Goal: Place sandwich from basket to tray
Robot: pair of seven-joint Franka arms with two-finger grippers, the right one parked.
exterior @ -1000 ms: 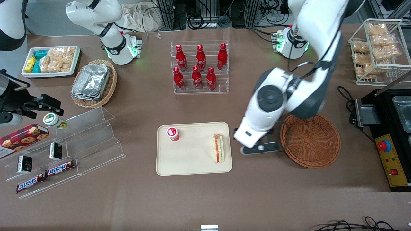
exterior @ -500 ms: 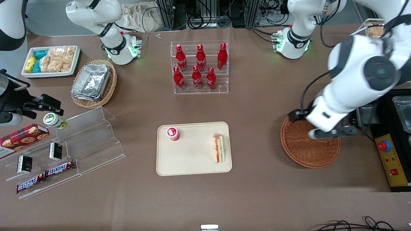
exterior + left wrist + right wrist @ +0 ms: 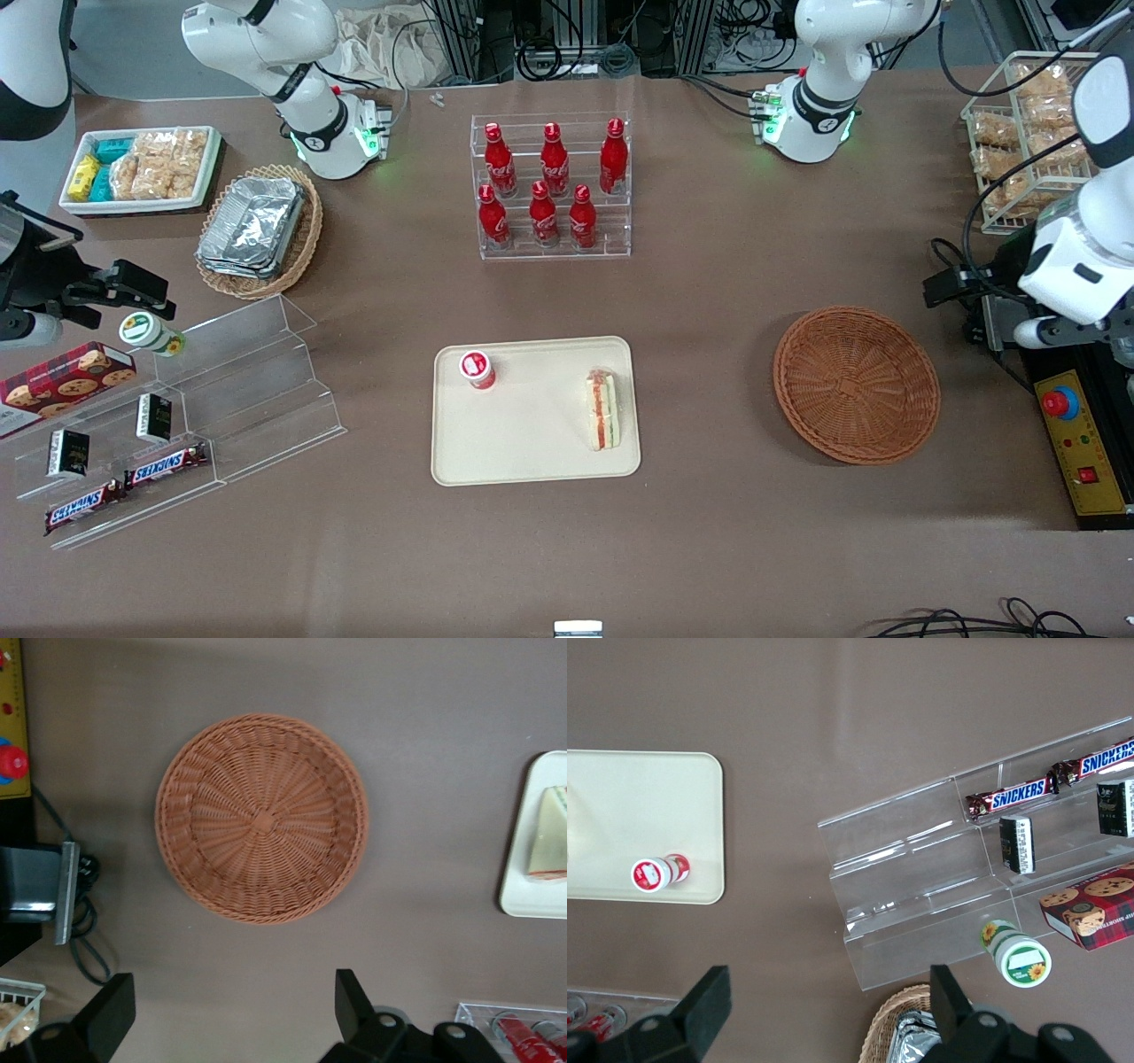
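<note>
On the tray (image 3: 532, 461), the sandwich (image 3: 602, 410) lies at the edge nearest the basket (image 3: 857, 385), filling stripes upward, well apart from a small red-capped cup (image 3: 477, 369) that stands on the same tray. The basket holds nothing; in the left wrist view its woven floor (image 3: 261, 818) is bare from rim to rim, and a corner of the tray (image 3: 523, 895) with the sandwich (image 3: 549, 843) shows nearby. The gripper (image 3: 1067, 330) hangs above bare table beside the black control box (image 3: 1085, 443) at the working arm's end of the table, past the basket and clear of it. Its jaws stand apart with nothing between them, as the two dark fingers (image 3: 353, 1005) in the wrist view show. Judged from this layout, the transfer is complete and the step in hand is the retreat. The next move probably calls only for parking the arm away from basket and tray, with no further grasp.
</note>
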